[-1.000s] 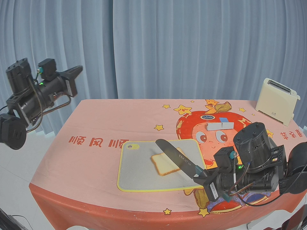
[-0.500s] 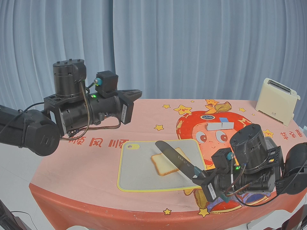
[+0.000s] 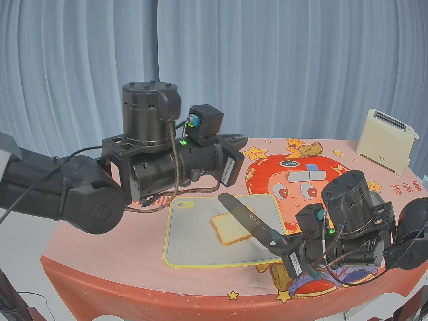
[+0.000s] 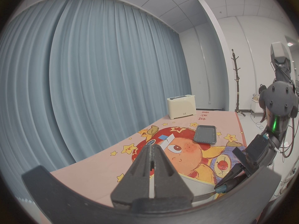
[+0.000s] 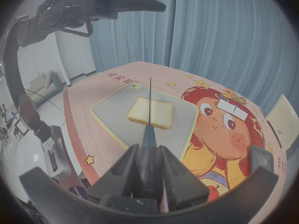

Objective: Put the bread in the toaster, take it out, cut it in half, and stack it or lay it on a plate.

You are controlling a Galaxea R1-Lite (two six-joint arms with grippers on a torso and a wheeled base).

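The right claw point(image 3: 280, 245) is clamping the knife point(image 3: 244, 216) by its handle at the lower right of the head view. The blade is running diagonally, tip pointing upper left, across the bread point(image 3: 228, 230), which is lying on the cutting board point(image 3: 191, 241) at frame centre. The left claw point(image 3: 236, 140) is hovering higher in the frame, closed on nothing, pointing right

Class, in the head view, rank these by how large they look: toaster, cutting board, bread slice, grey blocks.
1. cutting board
2. toaster, though it stands farther off, so its true size is unsure
3. bread slice, partly hidden by the knife
4. grey blocks, smallest
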